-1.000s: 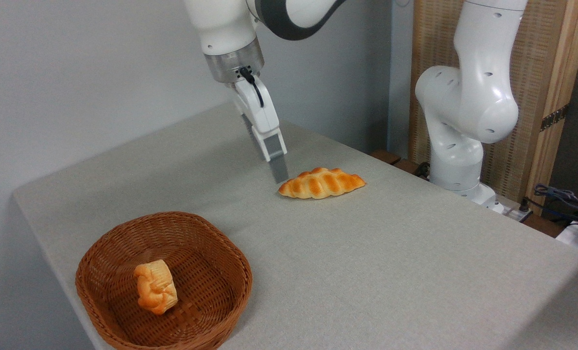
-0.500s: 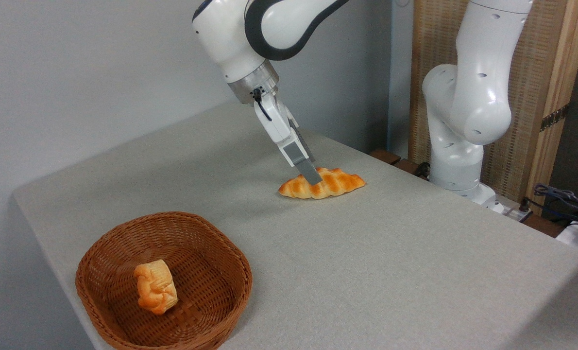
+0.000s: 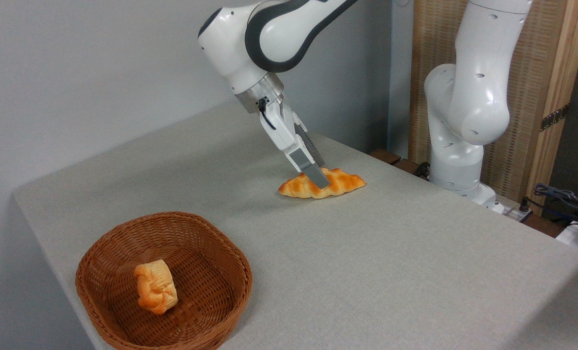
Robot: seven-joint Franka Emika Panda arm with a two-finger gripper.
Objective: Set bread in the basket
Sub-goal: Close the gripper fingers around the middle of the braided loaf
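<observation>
While the pincer (image 3: 319,178) straddles the bread (image 3: 322,183) on the table (image 3: 366,253), its gape cannot be told.

No readable text, no labels, no brand marks, no numbers, no signs on anything in view

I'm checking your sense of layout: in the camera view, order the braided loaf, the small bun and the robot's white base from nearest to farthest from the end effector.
1. The braided loaf, right at the end effector, mid-table.
2. The robot's white base, to the right, beyond the table edge.
3. The small bun, lower left, inside the basket.
</observation>
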